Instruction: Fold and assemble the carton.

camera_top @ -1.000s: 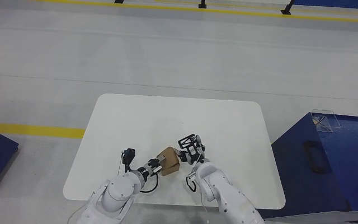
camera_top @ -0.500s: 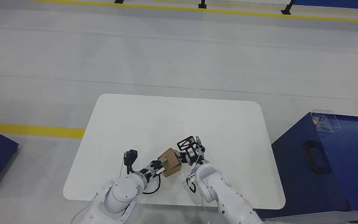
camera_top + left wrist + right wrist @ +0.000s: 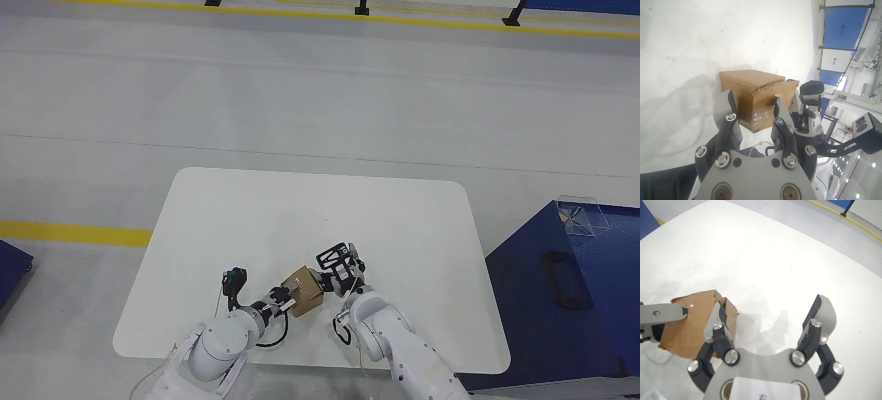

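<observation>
The left pincer (image 3: pixel 753 96) is half closed about the near upright corner of the carton (image 3: pixel 303 289) — one finger (image 3: pixel 730 106) is laid against each side face, so that the carton is held. The right pincer (image 3: pixel 769 300) is spread wide and nothing is held in it. One of its fingers (image 3: pixel 721 313) is pressed against the carton's end beside a loose flap, and the other is poised over bare desk (image 3: pixel 300 210).

The brown carton, shiny with tape on one face, is found close to the desk's edge nearest the robot, about midway along it, between the two pincers. Its top seam is torn and ragged. Its end is partly covered by the right pincer's finger, and its lower near corner by the left pincer's.

A thin white cable (image 3: pixel 761 143) is seen near the carton, on the left pincer's side. Beyond the desk's right edge a blue cabinet (image 3: pixel 570 290) is placed, with a clear plastic stand (image 3: pixel 580 212) on it — past the left edge a yellow line (image 3: pixel 70 234) is painted on the floor.
</observation>
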You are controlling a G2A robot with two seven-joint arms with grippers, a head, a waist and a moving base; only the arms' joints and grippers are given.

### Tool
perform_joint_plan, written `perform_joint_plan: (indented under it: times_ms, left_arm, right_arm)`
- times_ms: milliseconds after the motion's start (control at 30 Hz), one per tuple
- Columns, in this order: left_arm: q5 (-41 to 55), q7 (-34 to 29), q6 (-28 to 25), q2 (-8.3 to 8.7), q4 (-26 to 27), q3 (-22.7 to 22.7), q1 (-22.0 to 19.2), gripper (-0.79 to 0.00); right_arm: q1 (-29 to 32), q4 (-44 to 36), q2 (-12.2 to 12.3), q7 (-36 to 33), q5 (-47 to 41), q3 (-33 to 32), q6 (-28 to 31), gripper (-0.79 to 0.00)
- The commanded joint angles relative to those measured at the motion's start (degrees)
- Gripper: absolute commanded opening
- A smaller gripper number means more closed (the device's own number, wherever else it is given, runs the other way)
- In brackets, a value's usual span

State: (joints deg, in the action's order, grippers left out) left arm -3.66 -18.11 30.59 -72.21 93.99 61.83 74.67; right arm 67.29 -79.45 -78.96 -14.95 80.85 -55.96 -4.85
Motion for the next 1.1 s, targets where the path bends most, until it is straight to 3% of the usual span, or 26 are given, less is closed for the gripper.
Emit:
perform_joint_plan:
  times_ms: [0, 467, 700, 800, 900, 933, 967, 1000, 1067]
  left_arm:
    - [-0.07, -0.03, 0.01, -0.02, 0.03, 0.05, 0.03, -0.409]
    - [-1.38, -1.55, 1.33, -0.17, -1.32, -0.43, -0.92, -0.425]
    - [-2.13, -1.29, 1.96, -0.40, -1.93, -1.07, -1.50, -0.419]
    - [-1.86, -0.85, 1.48, -0.42, -1.52, -0.64, -1.13, -0.403]
    - [-1.55, -0.47, 0.44, -0.34, -0.66, 0.19, -0.41, -0.394]
    - [-1.54, -0.43, 0.26, -0.30, -0.34, 0.44, -0.10, -0.345]
    - [-1.81, -0.31, -0.09, -0.24, 0.15, 0.64, 0.16, -0.228]
    - [-2.20, 0.13, -0.51, -0.18, 0.64, 0.91, 0.55, -0.028]
    - [-2.96, 1.25, -2.07, -0.06, 2.40, 1.34, 1.72, 0.000]
  right_arm:
    - [-0.07, 0.09, -0.03, -0.21, -0.06, -0.25, 0.23, 0.000]
    - [-1.48, 2.58, -0.91, -2.29, -0.26, 0.22, 0.24, 0.000]
    - [0.06, -0.02, -0.72, 0.66, -2.82, -2.25, 1.77, 0.000]
    - [0.66, -0.31, -0.39, -1.31, -1.11, -2.31, 4.58, 0.000]
    - [0.36, 0.84, -0.48, -4.23, 0.88, -1.83, 3.31, 0.000]
    - [0.01, 1.19, -0.62, -4.84, 0.61, -1.60, 3.17, 0.000]
    - [-0.30, 1.52, -0.73, -4.99, 0.54, -1.47, 2.97, 0.000]
    - [-0.51, 1.73, -0.82, -4.86, 0.39, -1.43, 2.70, 0.000]
    - [-0.67, 1.43, -0.91, -4.20, 0.22, -1.61, 2.36, 0.000]
